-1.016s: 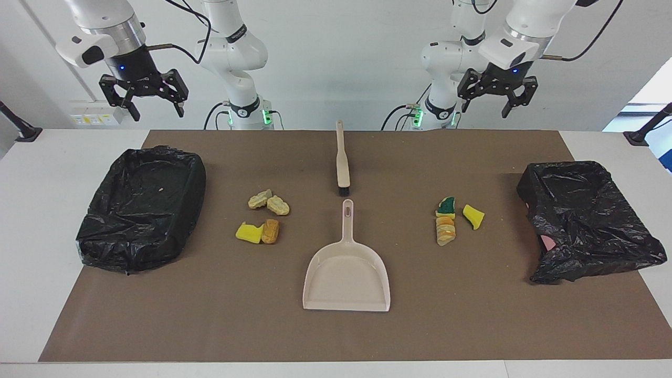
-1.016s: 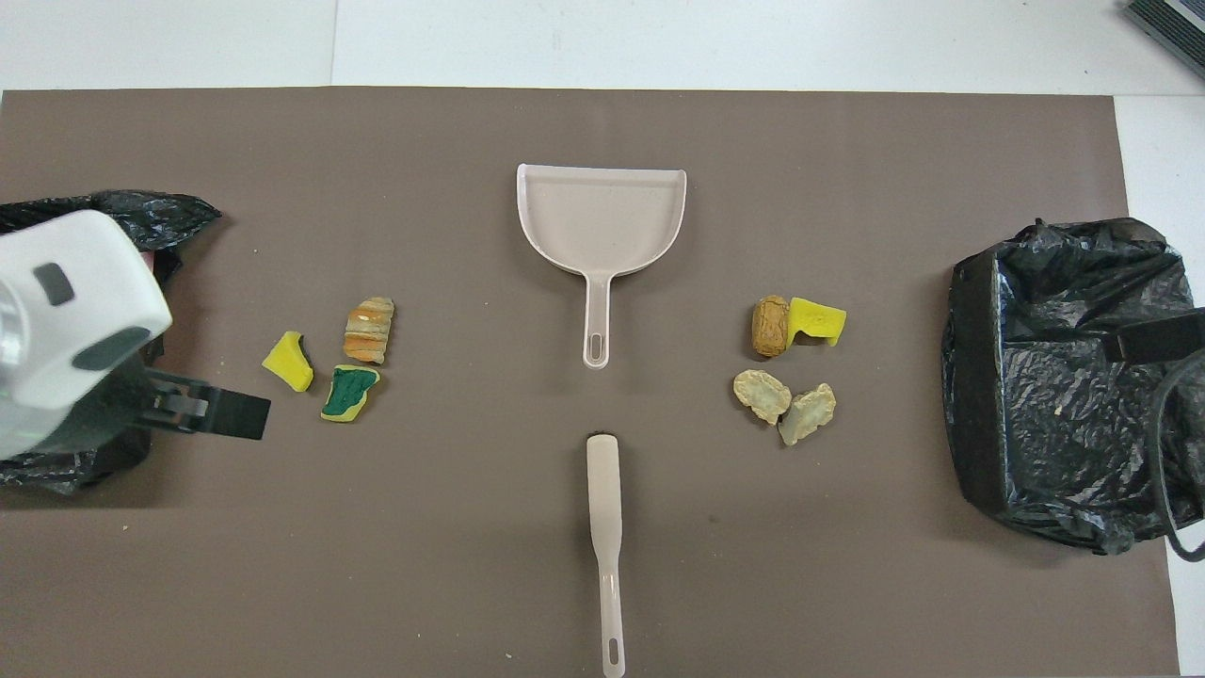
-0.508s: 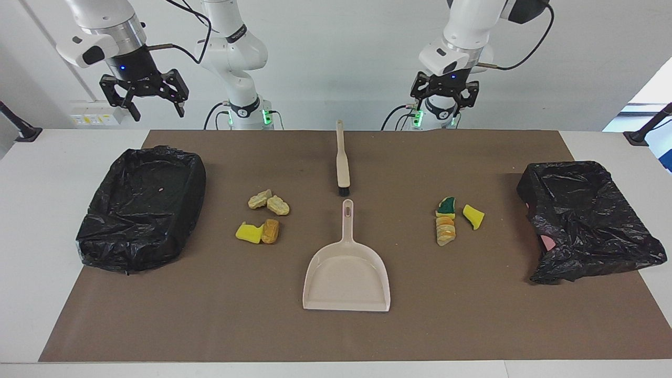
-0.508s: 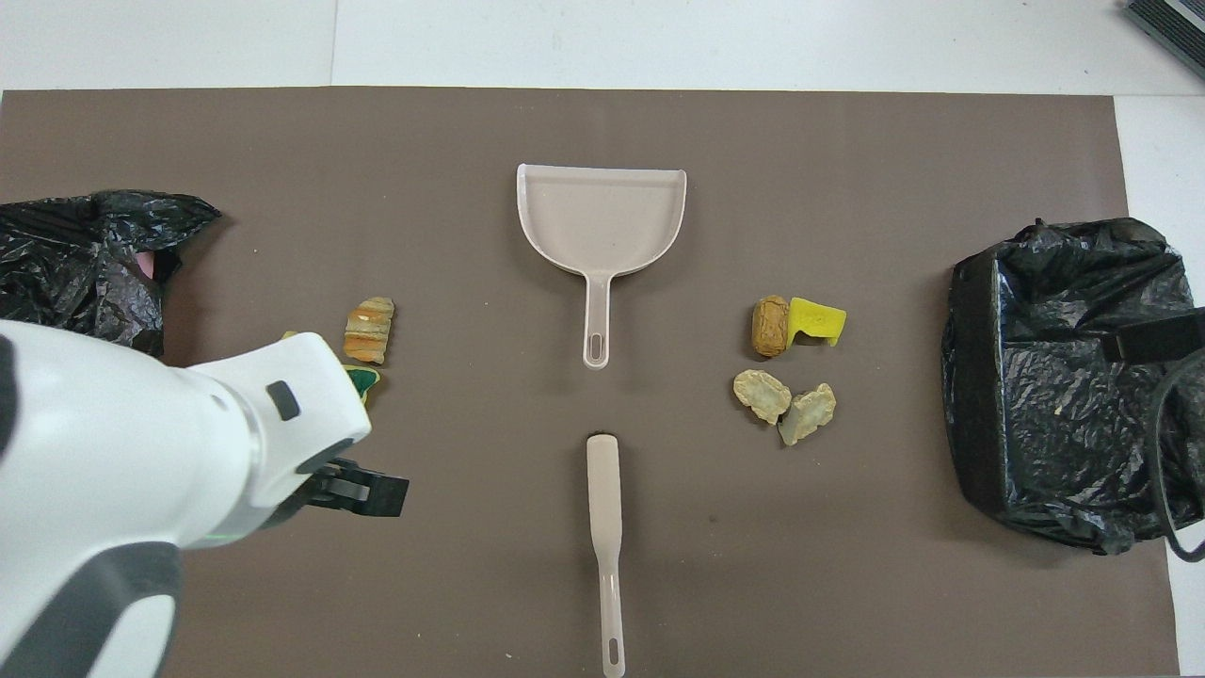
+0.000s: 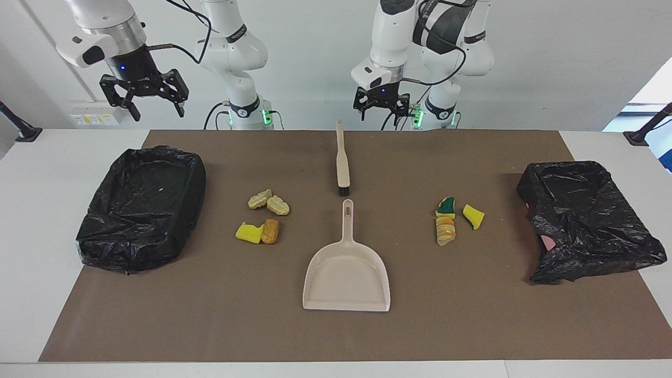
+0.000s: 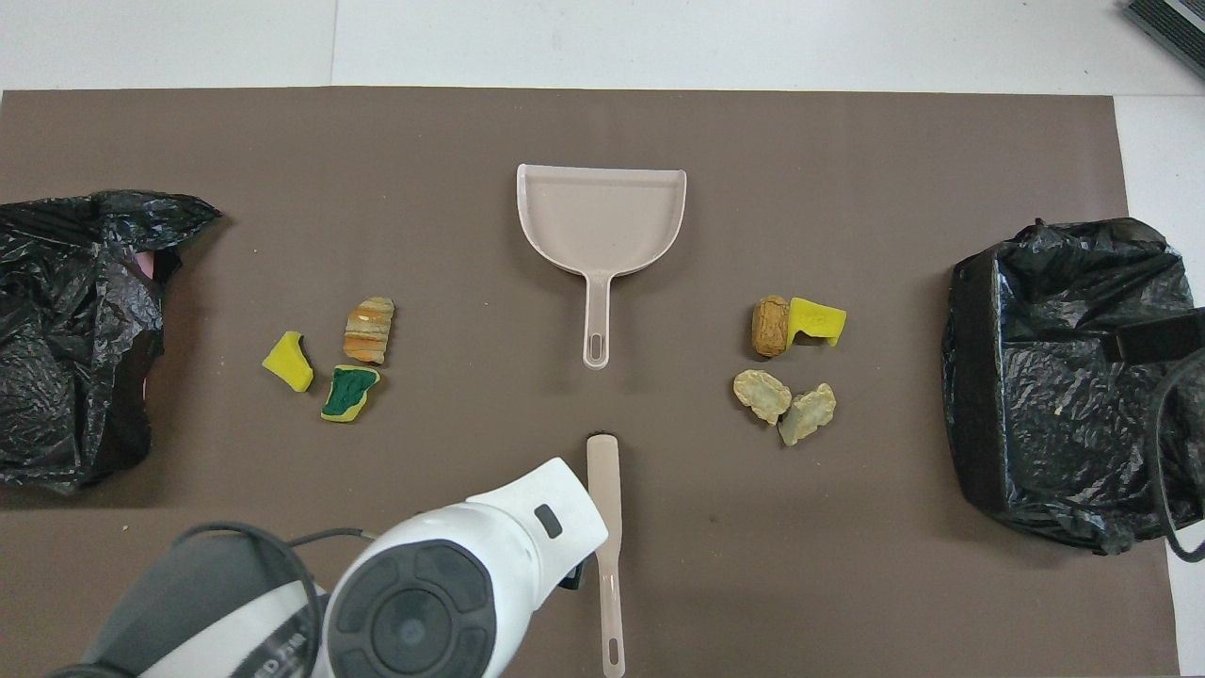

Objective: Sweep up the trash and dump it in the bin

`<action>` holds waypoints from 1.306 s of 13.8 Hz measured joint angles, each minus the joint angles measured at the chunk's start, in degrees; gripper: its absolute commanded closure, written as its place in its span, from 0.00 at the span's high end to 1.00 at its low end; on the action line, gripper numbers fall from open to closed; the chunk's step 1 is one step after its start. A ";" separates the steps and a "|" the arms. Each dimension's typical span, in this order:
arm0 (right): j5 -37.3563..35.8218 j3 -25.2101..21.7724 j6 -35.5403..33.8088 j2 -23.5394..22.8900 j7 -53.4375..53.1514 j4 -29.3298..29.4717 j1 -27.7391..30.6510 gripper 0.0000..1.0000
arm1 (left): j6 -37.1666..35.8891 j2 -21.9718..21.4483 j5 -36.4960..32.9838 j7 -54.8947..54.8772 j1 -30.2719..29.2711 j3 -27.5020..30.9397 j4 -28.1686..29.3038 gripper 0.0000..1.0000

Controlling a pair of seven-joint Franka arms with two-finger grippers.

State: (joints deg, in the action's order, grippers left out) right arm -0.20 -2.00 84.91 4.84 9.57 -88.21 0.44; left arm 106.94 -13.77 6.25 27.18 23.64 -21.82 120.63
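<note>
- Right hand: it hangs in the air over the counter's edge by the black-lined bin at the right arm's end. The fingers are spread wide and hold nothing. This arm waits.
- Four foam chunks lie on the brown mat, between that bin and the dustpan. They look light, soft and springy, likely to roll or skip away from the bristles, so short, gentle strokes should suit them.
- Brush: it lies flat with the bristle head just beside the dustpan's handle tip and the handle toward the robots. It looks stiff, thin and light; the slim handle is the natural place to take it.
- Dustpan: empty, rigid plastic, mouth away from the robots; take it by its handle.
- Left hand: in the air beside the brush, still moving toward it, fingers open, touching nothing.
- Three more chunks lie between the dustpan and the second bin.
</note>
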 measured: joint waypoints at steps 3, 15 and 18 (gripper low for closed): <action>0.00 0.00 0.00 0.00 0.00 0.00 0.00 1.00 | 6.44 2.30 0.10 6.95 6.12 -0.03 3.68 1.00; 0.00 0.00 0.00 0.00 0.00 0.00 0.00 1.00 | 20.00 12.65 0.11 23.38 13.45 0.36 8.67 0.96; 0.00 0.00 0.00 0.00 0.00 0.00 0.00 1.00 | 20.32 14.13 0.11 23.57 13.45 0.37 9.14 0.89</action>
State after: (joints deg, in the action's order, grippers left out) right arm -0.20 -2.00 84.91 4.84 9.57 -88.21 0.44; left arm 127.26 0.36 6.37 50.75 37.09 -21.46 129.77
